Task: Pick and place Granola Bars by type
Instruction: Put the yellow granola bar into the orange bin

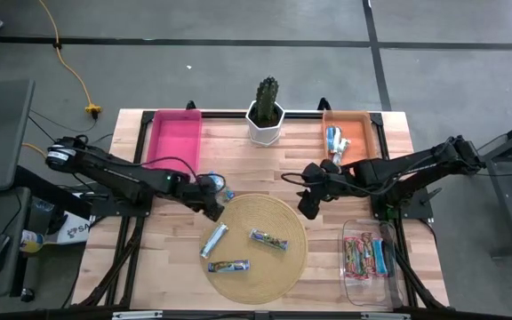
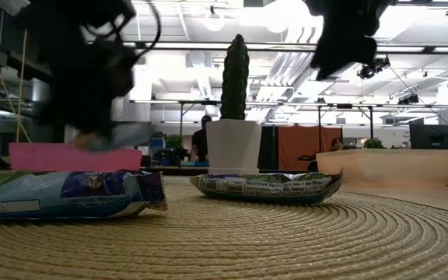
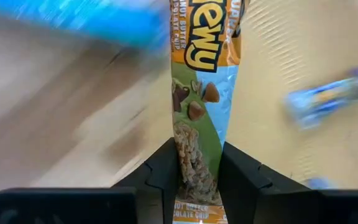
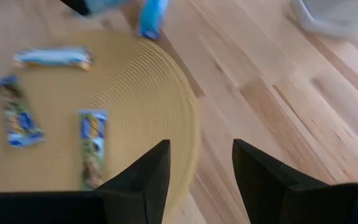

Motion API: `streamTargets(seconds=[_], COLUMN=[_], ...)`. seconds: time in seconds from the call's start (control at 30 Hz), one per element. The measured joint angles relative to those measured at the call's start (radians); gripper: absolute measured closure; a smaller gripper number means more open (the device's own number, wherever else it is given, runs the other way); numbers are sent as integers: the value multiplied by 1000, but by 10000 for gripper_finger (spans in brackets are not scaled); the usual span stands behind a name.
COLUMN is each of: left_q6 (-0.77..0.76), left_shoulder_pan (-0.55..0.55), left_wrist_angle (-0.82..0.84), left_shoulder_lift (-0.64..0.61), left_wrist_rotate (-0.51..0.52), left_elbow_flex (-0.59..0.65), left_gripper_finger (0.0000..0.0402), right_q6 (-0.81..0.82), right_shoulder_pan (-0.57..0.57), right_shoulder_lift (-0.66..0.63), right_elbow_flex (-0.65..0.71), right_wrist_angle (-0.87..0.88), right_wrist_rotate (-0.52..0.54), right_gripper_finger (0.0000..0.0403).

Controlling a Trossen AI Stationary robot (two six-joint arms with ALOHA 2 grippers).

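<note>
My left gripper (image 1: 213, 210) is at the round woven mat's (image 1: 278, 267) far left edge, shut on a granola bar (image 3: 197, 93) with a green, blue and orange wrapper. Three more bars lie flat on the mat (image 1: 214, 240) (image 1: 268, 238) (image 1: 228, 266). A blue bar (image 1: 228, 194) shows just beyond the mat's far left edge. My right gripper (image 1: 309, 203) hovers open over the mat's far right edge (image 4: 185, 124), with nothing between its fingers. My left gripper pinches the bar between its two fingers (image 3: 163, 177), on the wrapper's two long edges near one end (image 3: 194, 168). The short end tab (image 3: 197, 213) sticks out behind the fingers. The fingers slant down from the table's left and lie along the bar, which reaches out past them.
A pink bin (image 1: 174, 138) stands at the far left. An orange bin (image 1: 363, 133) with bars in it is at the far right. A clear bin (image 1: 356, 271) with bars sits at the near right. A potted cactus (image 1: 266, 114) stands at the far middle.
</note>
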State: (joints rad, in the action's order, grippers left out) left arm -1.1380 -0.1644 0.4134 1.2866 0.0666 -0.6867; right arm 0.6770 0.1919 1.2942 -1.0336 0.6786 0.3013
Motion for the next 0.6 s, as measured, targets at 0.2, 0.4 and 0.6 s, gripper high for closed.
streamTargets(seconds=[0.2,0.4,0.6], left_q6=[250,495,639], left_shoulder_pan=[0,0,0], left_wrist_angle=[-340,-627,-742], left_shoulder_lift=[-36,-36,-36], left_wrist_rotate=[73,73,74], left_elbow_flex=[-1,-2,-2], left_gripper_finger=[308,308,308], right_q6=[-118,-228,-317], right_shoulder_pan=[0,-1,-2], right_shoulder_lift=[0,0,0], right_elbow_flex=[0,0,0], right_wrist_angle=[-187,-382,-569], right_wrist_rotate=[-22,-103,-120], right_gripper_finger=[247,247,247])
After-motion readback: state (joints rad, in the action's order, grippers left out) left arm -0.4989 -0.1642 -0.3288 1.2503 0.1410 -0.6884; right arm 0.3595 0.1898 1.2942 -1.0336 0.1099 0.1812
